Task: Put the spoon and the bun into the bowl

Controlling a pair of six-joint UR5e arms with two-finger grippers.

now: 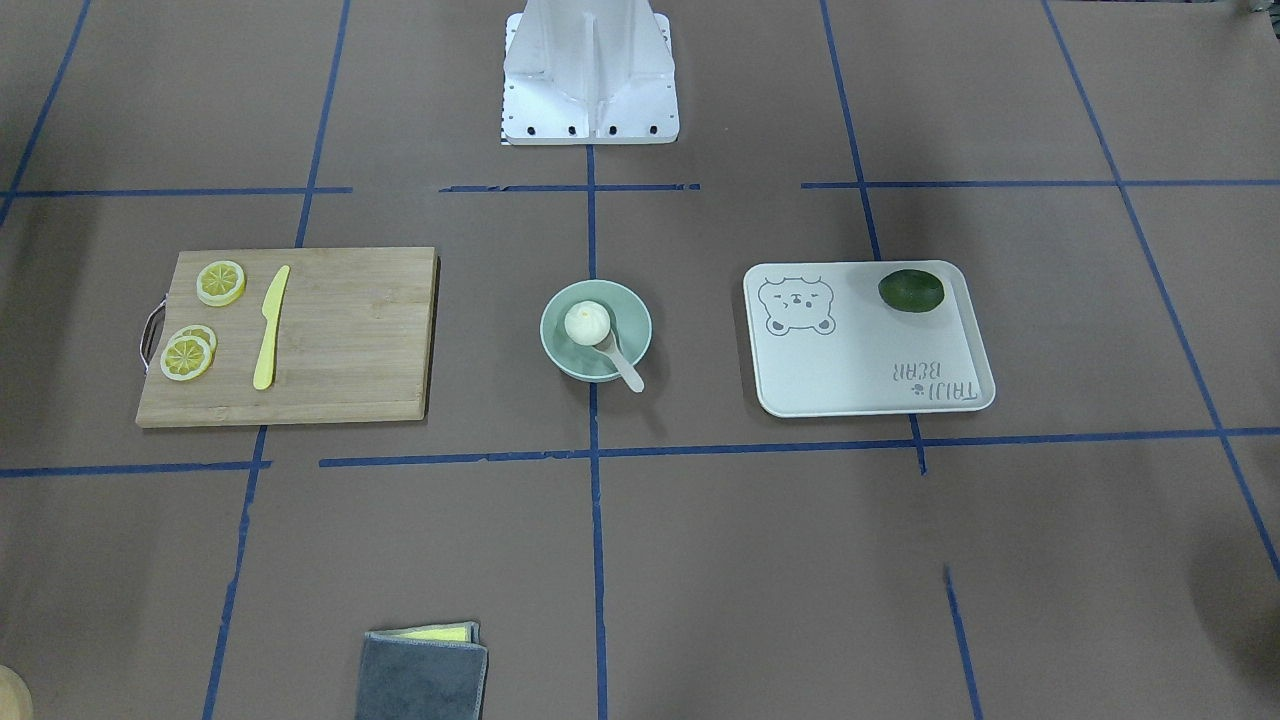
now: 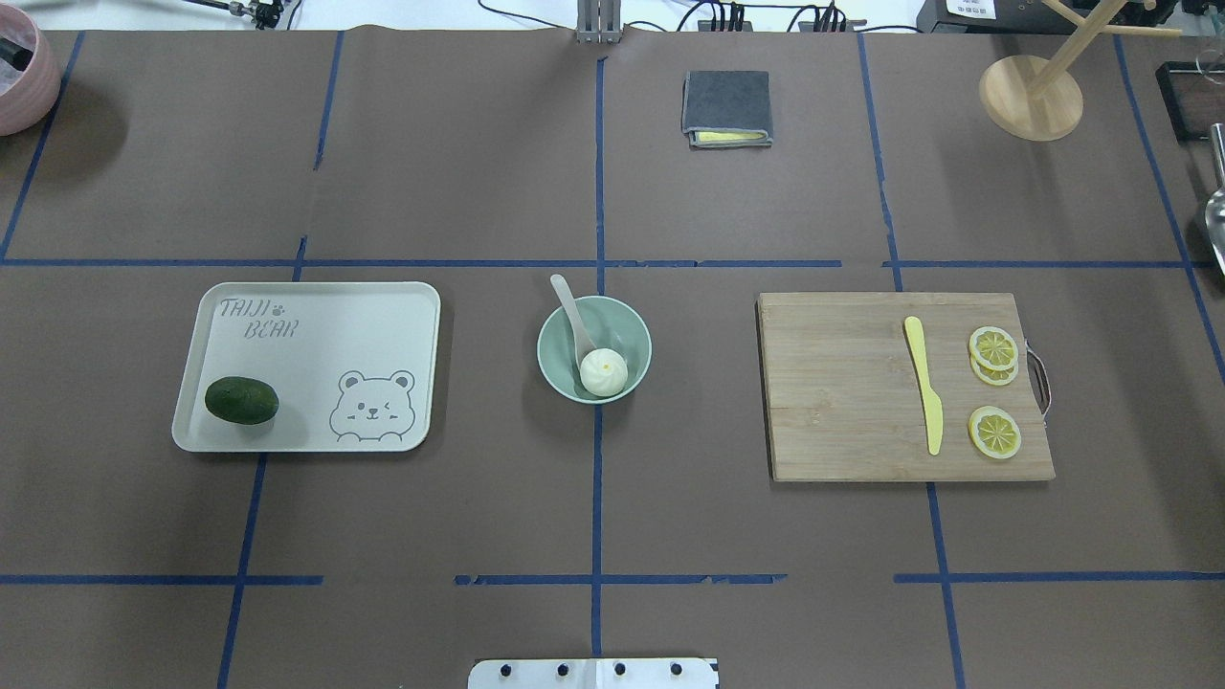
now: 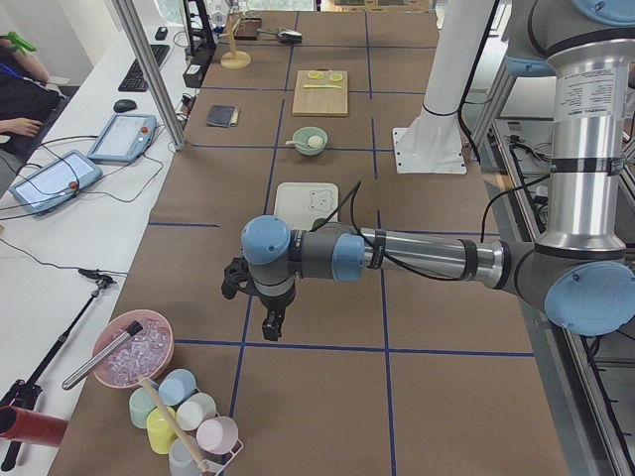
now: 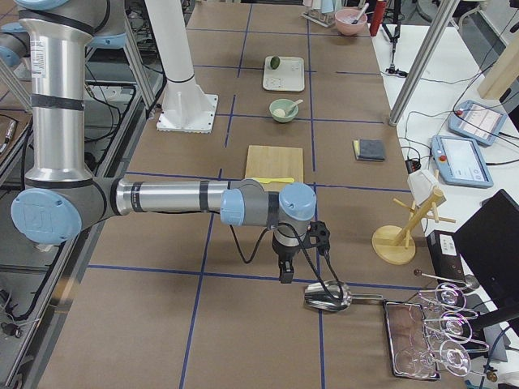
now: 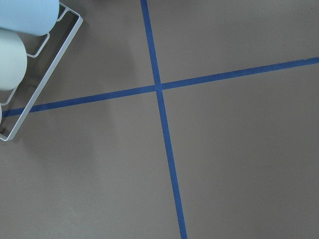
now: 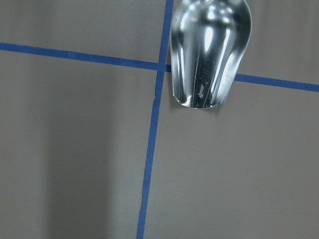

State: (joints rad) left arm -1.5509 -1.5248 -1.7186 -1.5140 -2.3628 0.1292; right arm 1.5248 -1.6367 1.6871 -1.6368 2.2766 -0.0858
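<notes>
The pale mint-green bowl [image 1: 642,312] stands at the table's middle, also in the overhead view [image 2: 549,356]. The white pleated bun [image 1: 585,322] lies inside it [image 2: 603,371]. The off-white spoon [image 1: 624,368] rests with its scoop in the bowl beside the bun and its handle over the rim [image 2: 568,302]. My left gripper [image 3: 270,325] hangs over bare table far from the bowl, at the table's left end. My right gripper [image 4: 285,274] hangs at the right end near a metal scoop. Both show only in the side views, so I cannot tell whether they are open or shut.
A white bear-printed tray [image 2: 316,335] with a dark green fruit [image 2: 241,400] lies left of the bowl. A wooden board [image 2: 842,392] with a yellow knife [image 2: 924,397] and lemon slices [image 2: 993,433] lies right. A grey cloth [image 2: 726,107] lies at the far side. A metal scoop [image 6: 209,50] lies under the right wrist.
</notes>
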